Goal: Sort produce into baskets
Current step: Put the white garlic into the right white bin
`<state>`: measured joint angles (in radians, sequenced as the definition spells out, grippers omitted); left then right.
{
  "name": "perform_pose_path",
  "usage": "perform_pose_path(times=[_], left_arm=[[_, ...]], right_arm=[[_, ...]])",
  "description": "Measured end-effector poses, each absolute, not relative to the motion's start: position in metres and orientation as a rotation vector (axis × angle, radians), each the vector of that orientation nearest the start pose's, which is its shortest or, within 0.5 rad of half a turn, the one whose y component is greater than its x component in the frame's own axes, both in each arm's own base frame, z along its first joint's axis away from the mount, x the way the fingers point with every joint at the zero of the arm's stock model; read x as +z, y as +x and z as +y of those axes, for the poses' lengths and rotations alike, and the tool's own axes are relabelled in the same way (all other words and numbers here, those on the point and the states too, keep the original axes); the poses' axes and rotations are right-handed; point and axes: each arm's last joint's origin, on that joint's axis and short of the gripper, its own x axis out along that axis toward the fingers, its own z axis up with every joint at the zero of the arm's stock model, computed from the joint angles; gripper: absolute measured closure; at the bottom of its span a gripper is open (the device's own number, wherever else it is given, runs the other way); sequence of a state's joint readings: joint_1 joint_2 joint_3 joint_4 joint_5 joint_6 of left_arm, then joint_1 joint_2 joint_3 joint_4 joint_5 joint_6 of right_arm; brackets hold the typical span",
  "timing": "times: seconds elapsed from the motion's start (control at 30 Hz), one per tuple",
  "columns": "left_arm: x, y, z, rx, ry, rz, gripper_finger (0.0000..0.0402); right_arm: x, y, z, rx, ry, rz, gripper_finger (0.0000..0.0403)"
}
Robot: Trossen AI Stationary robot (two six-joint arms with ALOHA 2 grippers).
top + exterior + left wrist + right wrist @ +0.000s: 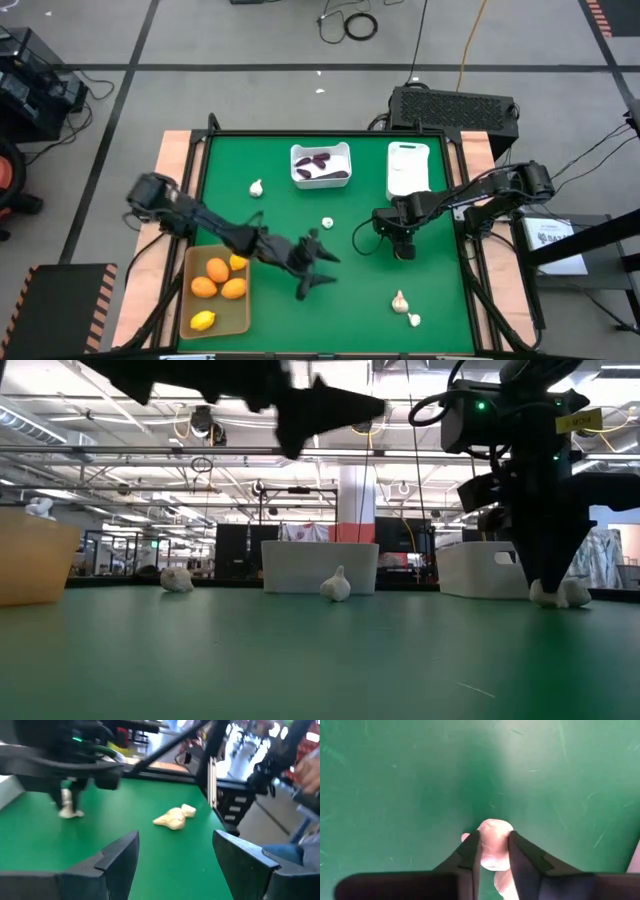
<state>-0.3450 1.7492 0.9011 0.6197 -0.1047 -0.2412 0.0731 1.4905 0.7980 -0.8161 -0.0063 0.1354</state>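
Here we read no writing; our right gripper (pixel 494 851) pinches a garlic bulb (pixel 493 836), left gripper (pixel 175 857) agape before two bulbs (pixel 175 817).

One camera looks straight down on the whole bench (pixel 330 270); another sits level at its surface; both wrist cameras look closely past their own fingers at the green top.

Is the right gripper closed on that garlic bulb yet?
Yes, shut on it. In the right wrist view both fingers press against the garlic bulb, which sits on the green table.
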Motion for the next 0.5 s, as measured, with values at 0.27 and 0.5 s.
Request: perform_pose_path(times=[0.27, 0.5], left_arm=[[0.173, 0.400, -0.153, -0.283, -0.036, 0.250, 0.0141], [0.151, 0.449, -0.151, -0.253, -0.012, 0.258, 0.0141]], right_arm=[[0.169, 0.234, 0.018, -0.024, 0.041, 1.517, 0.0367], [0.201, 0.245, 0.017, -0.029, -0.016, 1.521, 0.0361]])
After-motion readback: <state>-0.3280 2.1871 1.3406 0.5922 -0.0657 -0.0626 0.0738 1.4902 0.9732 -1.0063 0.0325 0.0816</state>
